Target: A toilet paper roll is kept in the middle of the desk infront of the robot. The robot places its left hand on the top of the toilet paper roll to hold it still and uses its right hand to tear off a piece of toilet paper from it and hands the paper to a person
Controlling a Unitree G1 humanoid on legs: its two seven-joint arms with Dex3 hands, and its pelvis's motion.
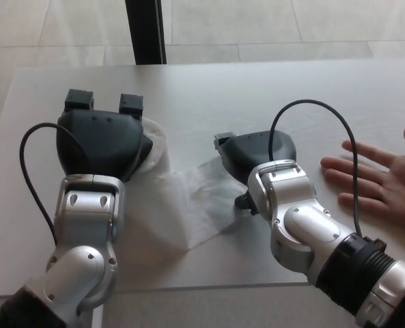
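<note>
Head view is showing the job partway along. The left hand (103,140) is lying palm-down on top of the toilet paper roll (156,147), covering most of it, so only a white curve of the roll is peeking out on the side toward the other hand. The two fingertips are sticking out past the far edge of the roll. By the look of it the steadying step is done: this hand is pressing down on the roll rather than wrapping around it.

A loose sheet of paper (188,205) is trailing from under the left hand across the desk (257,89) to the right hand (253,154). The right hand is sitting on the far end of that sheet, knuckles up, with its fingers partly hidden beneath the black shell, so I cannot tell how far open it is or whether it is really pinching the paper. The sheet is looking unbroken between the two hands, so the tear seems not yet done.

Beyond the right hand, on its outer side, a person's hand (376,181) is lying open on the desk, near but apart. Tearing and handing over both appear to be left.
</note>
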